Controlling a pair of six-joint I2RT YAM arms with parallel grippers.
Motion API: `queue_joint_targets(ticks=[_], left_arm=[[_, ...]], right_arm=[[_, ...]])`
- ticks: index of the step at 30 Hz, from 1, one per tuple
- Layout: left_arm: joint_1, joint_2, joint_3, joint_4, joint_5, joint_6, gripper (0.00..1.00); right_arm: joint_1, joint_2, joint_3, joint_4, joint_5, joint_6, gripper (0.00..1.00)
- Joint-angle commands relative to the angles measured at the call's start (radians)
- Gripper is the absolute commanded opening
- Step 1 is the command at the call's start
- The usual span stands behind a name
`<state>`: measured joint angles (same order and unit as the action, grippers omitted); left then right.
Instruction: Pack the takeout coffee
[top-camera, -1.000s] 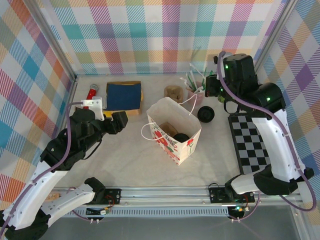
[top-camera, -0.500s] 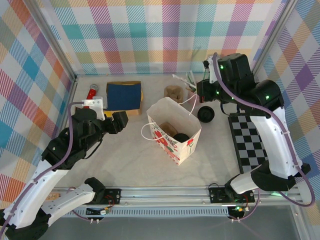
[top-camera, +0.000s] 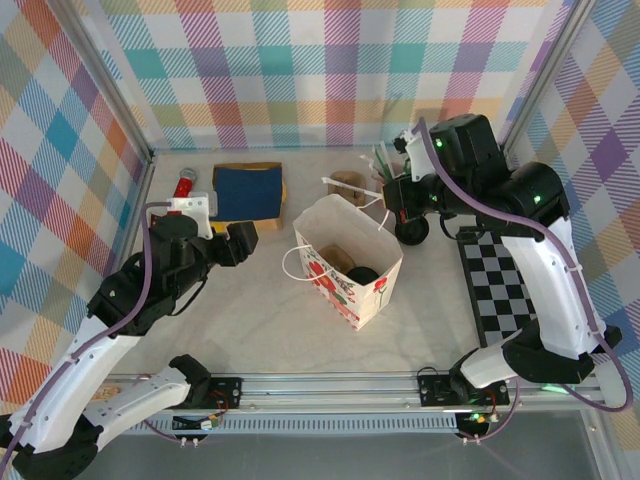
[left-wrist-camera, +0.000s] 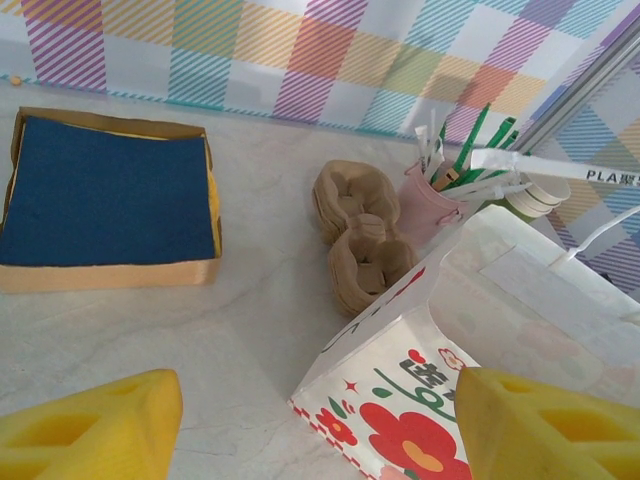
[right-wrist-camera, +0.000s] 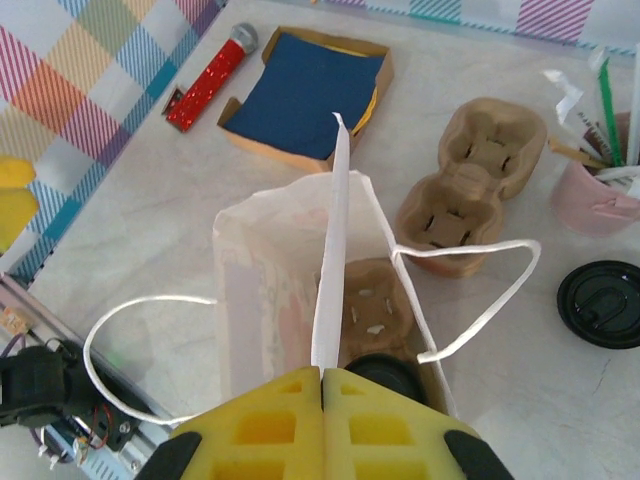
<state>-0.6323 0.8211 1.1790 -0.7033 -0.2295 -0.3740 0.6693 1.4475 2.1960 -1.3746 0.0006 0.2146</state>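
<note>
Right wrist | right tool (right-wrist-camera: 322, 372) pinches straw (right-wrist-camera: 336, 250) over bag (right-wrist-camera: 236, 262) | black lid (right-wrist-camera: 603, 303) beside

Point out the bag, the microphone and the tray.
bag (top-camera: 340, 290): top view, flowered front wall.
microphone (right-wrist-camera: 210, 78): right wrist view, middle of the red handle.
tray (left-wrist-camera: 110, 272): left wrist view, near cardboard wall.

Pastel plaid walls (top-camera: 300, 60) in pink, teal, orange and purple close in the far, left and right sides. Slanting aluminium posts (top-camera: 100, 75) join them at the corners. The worktop (top-camera: 260, 330) is pale, faintly marbled and evenly lit, with a metal rail (top-camera: 330, 385) along its near edge.
</note>
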Motion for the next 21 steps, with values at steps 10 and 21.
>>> queue_joint_targets(ticks=[10, 21], left_arm=[[0.006, -0.002, 0.007, 0.014, -0.002, 0.009, 0.72], [0.006, -0.018, -0.005, 0.010, -0.011, 0.012, 0.72]], right_arm=[[0.028, -0.001, -0.018, -0.070, -0.022, -0.024, 0.00], [0.055, 0.016, -0.015, -0.109, -0.013, -0.029, 0.00]])
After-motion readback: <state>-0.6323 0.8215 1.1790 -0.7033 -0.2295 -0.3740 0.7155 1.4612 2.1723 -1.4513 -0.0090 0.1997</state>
